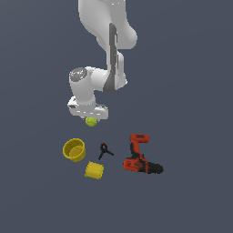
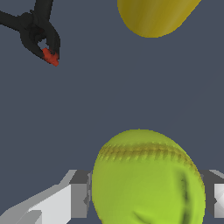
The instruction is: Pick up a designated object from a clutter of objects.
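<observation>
Gripper (image 1: 91, 119) sits low over the floor (image 1: 191, 91), with the ball (image 1: 91, 121) showing just under the hand. In the wrist view the ball (image 2: 146, 179) fills the space between the two fingers (image 2: 78, 192), one on each side and both apparently against it. Judgement: clenched on the ball. Whether the ball rests on the floor or is already lifted clear cannot be told from either view.

Rest of the clutter lies nearer the exterior view's bottom edge, apart from the ball: cup (image 1: 74, 149) toward the exterior view's left, clamp (image 1: 105, 150) beside it, ribbed cylinder (image 1: 94, 170) below those, drill (image 1: 140, 160) toward the exterior view's right. The wrist view shows the clamp (image 2: 37, 33) and a rounded yellow thing (image 2: 153, 15), probably the cup, both well clear of the fingers.

Risks from here:
- Ball is round and smooth-surfaced; contact is likely two small patches. If the pads sit off its widest line, it could squirt out on lift.
- Only part of the ball shows between the fingers, so grasp depth is unverified.
- A fast lift or swing could roll it out of the grip.
- A dropped ball could roll into the cup or clamp and scatter the group.
</observation>
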You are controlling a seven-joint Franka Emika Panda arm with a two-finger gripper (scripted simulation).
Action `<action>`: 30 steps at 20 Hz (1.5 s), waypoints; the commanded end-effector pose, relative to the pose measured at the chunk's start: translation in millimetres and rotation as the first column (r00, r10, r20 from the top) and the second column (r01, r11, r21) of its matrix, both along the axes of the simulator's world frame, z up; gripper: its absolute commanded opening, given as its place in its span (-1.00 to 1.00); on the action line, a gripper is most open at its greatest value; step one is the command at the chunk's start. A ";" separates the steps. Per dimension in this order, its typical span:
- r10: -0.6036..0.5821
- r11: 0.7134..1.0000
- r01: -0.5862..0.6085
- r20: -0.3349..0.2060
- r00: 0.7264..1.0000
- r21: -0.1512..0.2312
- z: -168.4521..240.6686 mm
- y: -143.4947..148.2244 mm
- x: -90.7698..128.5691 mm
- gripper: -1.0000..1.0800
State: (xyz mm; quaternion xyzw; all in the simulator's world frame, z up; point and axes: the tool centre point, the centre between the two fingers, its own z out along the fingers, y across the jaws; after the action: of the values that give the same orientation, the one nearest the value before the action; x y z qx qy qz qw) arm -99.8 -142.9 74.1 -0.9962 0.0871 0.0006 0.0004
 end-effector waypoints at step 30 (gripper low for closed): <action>0.000 1.000 0.000 0.001 1.000 -0.003 265.0 25.7 -26.9 -1.00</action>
State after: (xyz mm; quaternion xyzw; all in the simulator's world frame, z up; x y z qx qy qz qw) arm -125.3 -118.7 324.6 -0.9962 0.0873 0.0005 -0.0014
